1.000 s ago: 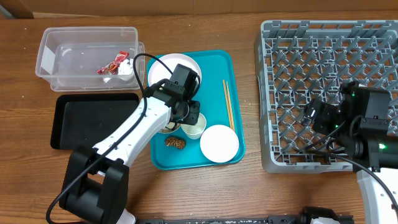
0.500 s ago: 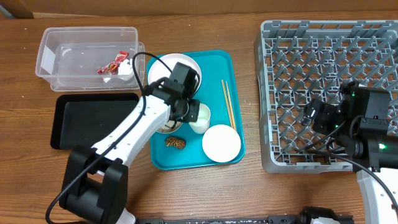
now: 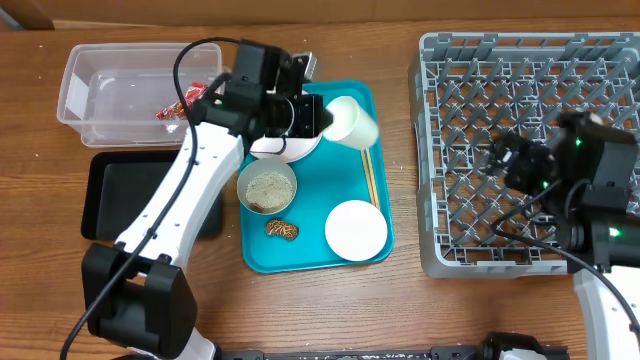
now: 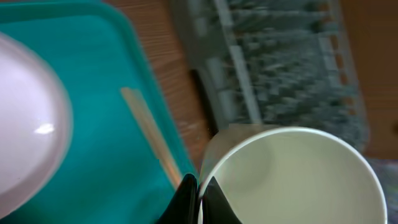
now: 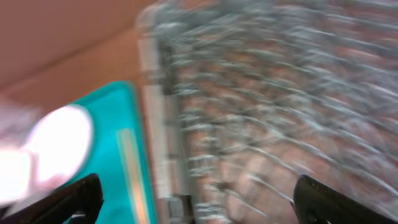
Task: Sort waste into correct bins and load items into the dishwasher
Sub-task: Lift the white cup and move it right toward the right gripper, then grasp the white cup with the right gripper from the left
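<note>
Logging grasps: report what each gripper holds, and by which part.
Left gripper holds the white cup, pinched at its rim. Right gripper is open, holding nothing.

overhead: bright, even, sharp | left wrist: glare on white dish (image 4: 25, 124) — rack (image 4: 280, 56) beyond end effector (image 4: 199, 190) soft | right wrist: motion-blurred throughout

Your right hand (image 5: 199, 208) shows only as two dark fingers (image 5: 71, 198), one at 7 o'clock and one at 5 o'clock, set wide apart. The whole view is blurred. The grey dish rack (image 5: 267, 93) fills the frame from 12 through 4 o'clock, its pegs smeared. At 8 o'clock you have the teal tray (image 5: 109, 99), its edge near the rack's wall. On it sit a white round dish (image 5: 59, 140) at 9 o'clock and a pale strip that looks like the chopsticks (image 5: 127, 162). Brown table (image 5: 62, 43) shows at 10 o'clock.
</note>
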{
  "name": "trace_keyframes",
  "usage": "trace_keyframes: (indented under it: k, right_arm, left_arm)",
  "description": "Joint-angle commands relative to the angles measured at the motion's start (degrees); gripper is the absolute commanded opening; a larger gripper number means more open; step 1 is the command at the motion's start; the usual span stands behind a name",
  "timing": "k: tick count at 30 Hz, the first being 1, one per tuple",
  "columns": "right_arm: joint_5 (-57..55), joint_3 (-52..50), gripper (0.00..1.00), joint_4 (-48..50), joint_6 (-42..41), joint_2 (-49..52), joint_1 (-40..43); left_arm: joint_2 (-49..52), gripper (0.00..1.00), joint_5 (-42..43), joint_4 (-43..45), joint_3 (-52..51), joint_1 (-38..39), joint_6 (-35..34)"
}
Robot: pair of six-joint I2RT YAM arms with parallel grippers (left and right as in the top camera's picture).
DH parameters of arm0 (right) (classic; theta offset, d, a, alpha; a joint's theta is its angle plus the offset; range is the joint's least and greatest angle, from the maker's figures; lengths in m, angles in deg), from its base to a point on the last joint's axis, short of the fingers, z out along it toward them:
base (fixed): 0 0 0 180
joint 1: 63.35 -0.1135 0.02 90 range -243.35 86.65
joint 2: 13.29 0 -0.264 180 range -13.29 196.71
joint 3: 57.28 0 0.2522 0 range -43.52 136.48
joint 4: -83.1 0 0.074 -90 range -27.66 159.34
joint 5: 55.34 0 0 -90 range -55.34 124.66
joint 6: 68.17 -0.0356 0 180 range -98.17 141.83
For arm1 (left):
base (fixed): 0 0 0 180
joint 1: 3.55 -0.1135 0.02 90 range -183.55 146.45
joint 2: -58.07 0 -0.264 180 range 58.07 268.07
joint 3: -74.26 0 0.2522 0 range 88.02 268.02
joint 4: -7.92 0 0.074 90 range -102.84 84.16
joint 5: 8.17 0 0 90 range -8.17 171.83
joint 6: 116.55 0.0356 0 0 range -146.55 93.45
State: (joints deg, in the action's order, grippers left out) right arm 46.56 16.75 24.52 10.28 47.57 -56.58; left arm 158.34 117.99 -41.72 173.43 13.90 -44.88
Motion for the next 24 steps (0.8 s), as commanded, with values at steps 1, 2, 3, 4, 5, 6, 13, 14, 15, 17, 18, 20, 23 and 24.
trace_keyframes:
  k: [1, 2, 3, 4, 5, 6, 13, 14, 15, 17, 18, 20, 23, 24]
  right_arm:
    - [25.2, 1.6, 1.0, 1.1, 13.0, 1.9, 0.1]
    - [29.6, 1.6, 1.0, 1.0, 15.6, 2.5, 0.1]
    - [34.4, 1.6, 1.0, 0.9, 18.3, 3.2, 0.1]
    - [39.1, 1.6, 1.0, 0.9, 20.9, 4.0, 0.1]
    - [43.6, 1.6, 1.0, 0.9, 23.7, 4.7, 0.1]
    - [47.0, 1.6, 1.0, 0.9, 25.7, 5.3, 0.1]
    - [60.2, 1.6, 1.0, 3.5, 31.3, 9.9, 0.1]
    - [62.1, 1.6, 1.0, 4.3, 31.3, 10.4, 0.1]
    - [63.8, 1.6, 1.0, 5.1, 31.3, 10.8, 0.1]
    - [67.4, 1.6, 1.0, 7.0, 31.3, 11.5, 0.1]
    - [68.5, 1.6, 1.0, 7.5, 31.3, 11.8, 0.1]
    - [69.2, 1.6, 1.0, 8.2, 31.3, 12.0, 0.0]
    - [69.2, 1.6, 1.0, 8.3, 31.3, 12.1, 0.0]
    - [69.2, 1.6, 1.0, 8.4, 31.3, 12.1, 0.0]
  left_arm:
    - [0.7, 0.04, 23.9, 2.3, 1.0, -1.0, 0.4]
    - [0.7, 0.04, 25.9, 3.0, 1.0, -1.1, 0.6]
    - [0.7, 0.04, 28.2, 3.7, 1.0, -1.2, 0.8]
    - [0.7, 0.04, 30.5, 4.8, 1.0, -1.2, 0.8]
    - [0.7, 0.04, 32.5, 5.7, 1.0, -1.2, 0.8]
    - [0.7, 0.04, 34.4, 6.7, 1.0, -1.2, 0.7]
    - [0.7, 0.04, 38.5, 8.3, 1.0, -0.9, -0.2]
    - [0.7, 0.04, 38.4, 8.3, 1.0, -0.6, -0.2]
    - [0.7, 0.04, 38.4, 8.3, 1.0, -0.5, -0.2]
    - [0.7, 0.04, 38.4, 8.7, 1.0, -0.2, -0.2]
    - [0.7, 0.04, 38.4, 9.1, 1.0, 0.0, -1.0]
    - [0.7, 0.04, 38.4, 10.0, 1.0, 0.3, -2.1]
    - [0.7, 0.04, 38.4, 11.5, 1.0, 0.7, -4.2]
    - [0.7, 0.04, 38.4, 12.0, 1.0, 0.9, -5.1]
